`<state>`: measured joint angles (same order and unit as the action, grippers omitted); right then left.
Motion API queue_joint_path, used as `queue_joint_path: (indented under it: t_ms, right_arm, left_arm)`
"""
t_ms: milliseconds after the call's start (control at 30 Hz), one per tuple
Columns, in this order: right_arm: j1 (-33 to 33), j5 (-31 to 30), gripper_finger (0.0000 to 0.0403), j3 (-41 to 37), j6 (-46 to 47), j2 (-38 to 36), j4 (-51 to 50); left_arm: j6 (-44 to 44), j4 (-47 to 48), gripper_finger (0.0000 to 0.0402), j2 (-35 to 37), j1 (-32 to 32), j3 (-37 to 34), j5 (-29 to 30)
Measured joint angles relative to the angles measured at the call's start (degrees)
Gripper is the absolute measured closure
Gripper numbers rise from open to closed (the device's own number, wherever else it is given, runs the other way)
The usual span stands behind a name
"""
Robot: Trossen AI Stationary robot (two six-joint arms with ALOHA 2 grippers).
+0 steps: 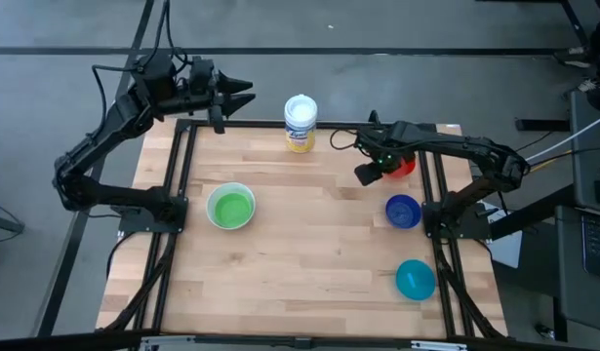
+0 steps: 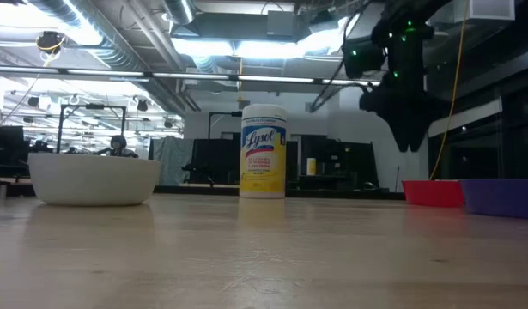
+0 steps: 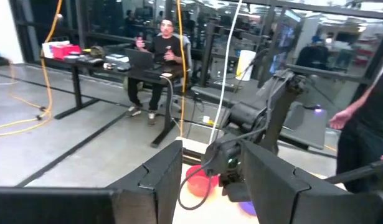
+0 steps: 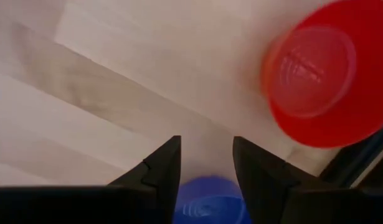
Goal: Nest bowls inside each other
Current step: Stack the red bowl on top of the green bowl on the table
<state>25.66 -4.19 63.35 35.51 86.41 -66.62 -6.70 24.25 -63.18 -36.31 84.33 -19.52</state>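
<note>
High view: wooden bench [image 1: 309, 234]; white-lidded yellow-label canister [image 1: 300, 123] upright at far edge. Small round green plastic bowl [image 1: 230, 207] nested in white bowl, left. Red bowl [image 1: 405, 164], dark blue bowl [image 1: 403, 211], teal bowl [image 1: 415, 279] lined along right side, all empty, mouths up. Right gripper [image 1: 366, 172] beside red bowl; left gripper [image 1: 243, 96] off far-left corner.

Low view: white bowl [image 2: 94, 179] left of canister.

Wrist views: both jaws apart, empty.

The only text that can be read is the brand "Lysol", in white letters on a blue patch of the yellow label of the canister [image 2: 264, 151] with the white lid. The smaller print under it is not readable.
</note>
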Motion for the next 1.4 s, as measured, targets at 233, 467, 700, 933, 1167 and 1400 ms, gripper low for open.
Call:
queue_joint_path:
  t_ms: [233, 467, 700, 933, 1167, 1400]
  right_arm:
    - [0.84, -1.51, 0.0234, -1.35, 1.31, 0.0, 0.3]
    - [3.99, -4.0, 0.0237, -1.35, -2.43, 0.0, 0.25]
    - [7.84, -5.26, 0.025, -1.35, -6.26, -0.02, 0.47]
    - [10.2, -4.95, 0.024, -1.35, -8.6, -0.02, 2.8]
    - [10.7, -3.83, 0.0239, -2.59, -8.87, -0.07, 6.28]
    - [10.69, -1.33, 0.0254, -9.59, -6.62, -0.05, 9.98]
  left_arm:
    - [-1.09, 0.0, 0.0241, 0.0, -4.21, 0.0, -6.19]
    - [-1.09, -0.02, 0.0241, 0.09, -5.23, 0.0, -6.38]
    - [-1.09, -0.02, 0.0241, 0.09, -5.25, 0.0, -6.36]
    - [-1.16, -0.02, 0.0241, 0.09, -5.25, 0.0, -6.36]
    - [-1.53, -0.02, 0.0241, 0.09, -5.25, 0.0, -6.35]
    - [-1.51, -0.02, 0.0241, 0.09, -5.43, 0.0, -6.41]
